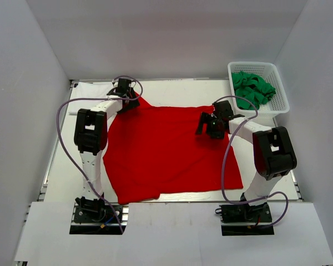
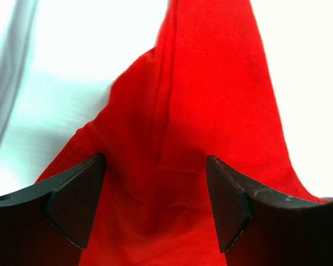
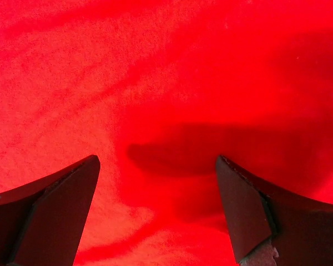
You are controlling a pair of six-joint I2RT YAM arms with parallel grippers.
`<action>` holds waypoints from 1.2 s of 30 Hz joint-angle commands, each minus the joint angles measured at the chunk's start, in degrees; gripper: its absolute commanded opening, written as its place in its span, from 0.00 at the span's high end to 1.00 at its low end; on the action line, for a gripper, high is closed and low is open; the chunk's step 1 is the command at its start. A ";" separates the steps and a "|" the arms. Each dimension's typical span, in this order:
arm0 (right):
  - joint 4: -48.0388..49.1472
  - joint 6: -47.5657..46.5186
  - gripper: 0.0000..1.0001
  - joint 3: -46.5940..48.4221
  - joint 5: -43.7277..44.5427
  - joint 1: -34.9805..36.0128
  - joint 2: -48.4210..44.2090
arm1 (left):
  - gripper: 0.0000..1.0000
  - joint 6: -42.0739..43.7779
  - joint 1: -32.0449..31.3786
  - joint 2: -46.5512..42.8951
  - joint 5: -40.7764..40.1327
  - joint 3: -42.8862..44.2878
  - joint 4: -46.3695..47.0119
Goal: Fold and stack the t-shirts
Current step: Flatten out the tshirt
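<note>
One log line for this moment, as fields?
red shirt spread flat; left gripper open at its far-left corner; right gripper open above it; green shirts in basket

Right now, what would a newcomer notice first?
A big red t-shirt lies spread across the white table, the left hand open at its far left corner, the right hand open over its right side. Green shirts lie in a white basket at the far right.
</note>
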 commanded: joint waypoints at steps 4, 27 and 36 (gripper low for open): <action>-1.00 0.03 0.10 3.00 -0.38 -0.29 1.74 | 0.18 0.27 -0.14 -1.05 2.91 3.87 -1.29; -2.14 -0.94 0.10 3.44 -0.20 -0.12 2.98 | 0.28 2.64 -1.28 1.76 2.21 9.51 -5.79; -2.32 -1.03 0.10 3.53 -0.38 -0.12 3.59 | 0.35 2.03 -1.28 1.23 1.59 7.04 -4.55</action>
